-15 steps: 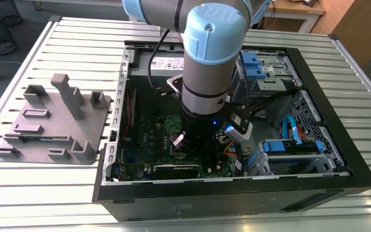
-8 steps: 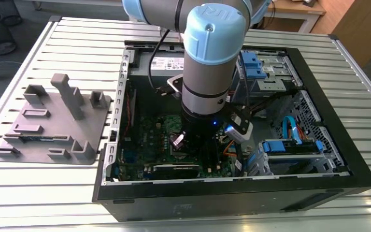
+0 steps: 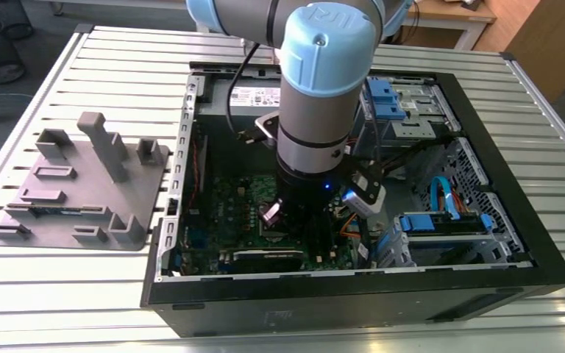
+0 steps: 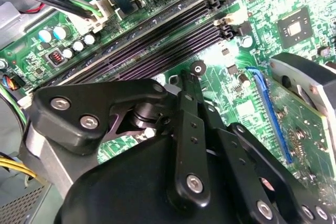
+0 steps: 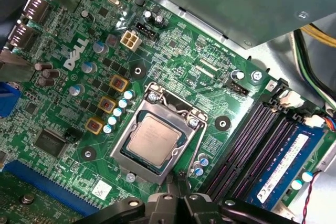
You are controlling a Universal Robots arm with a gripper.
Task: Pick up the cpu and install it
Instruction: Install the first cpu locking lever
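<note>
Silver cpu (image 5: 155, 139) seated (socket frame (image 5: 157, 136) down).

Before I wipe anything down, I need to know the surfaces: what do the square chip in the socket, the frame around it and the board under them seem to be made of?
The square silver-grey cpu looks like brushed metal with a dull sheen. The socket frame seems bare steel, bright and reflective. The green motherboard appears to be lacquered circuit laminate, glossy with fine traces.
</note>
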